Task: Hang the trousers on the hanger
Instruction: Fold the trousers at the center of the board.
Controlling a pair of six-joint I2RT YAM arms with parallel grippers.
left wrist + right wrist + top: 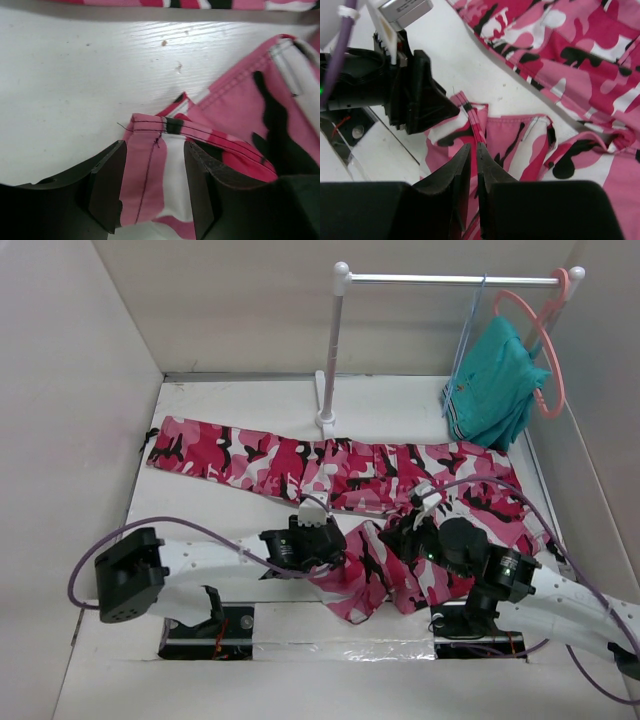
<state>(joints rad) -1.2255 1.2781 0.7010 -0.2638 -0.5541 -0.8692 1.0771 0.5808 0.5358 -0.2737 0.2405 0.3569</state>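
Since both arms need a firm hold on the cloth before it can be lifted, the left gripper (154,160) is half open around a doubled, stitched hem of the trousers (300,462), with fabric filling the gap between its pads. The right gripper (473,150) has its jaws nearly together, pinching a raised fold just beside that hem. Both grippers sit at the bunched part of the garment near the middle of the desk's (225,408) near edge. The two grippers are close together, probably so that one edge can be drawn straight. Outward from there, one leg lies flat toward the far left corner and the rest spreads toward the right edge. At the far right corner the hanger (470,325) hangs on a white rail (430,280) beside a teal garment (495,385) and a pink hanger (548,360). It is well apart from the trousers, so threading has not yet begun.
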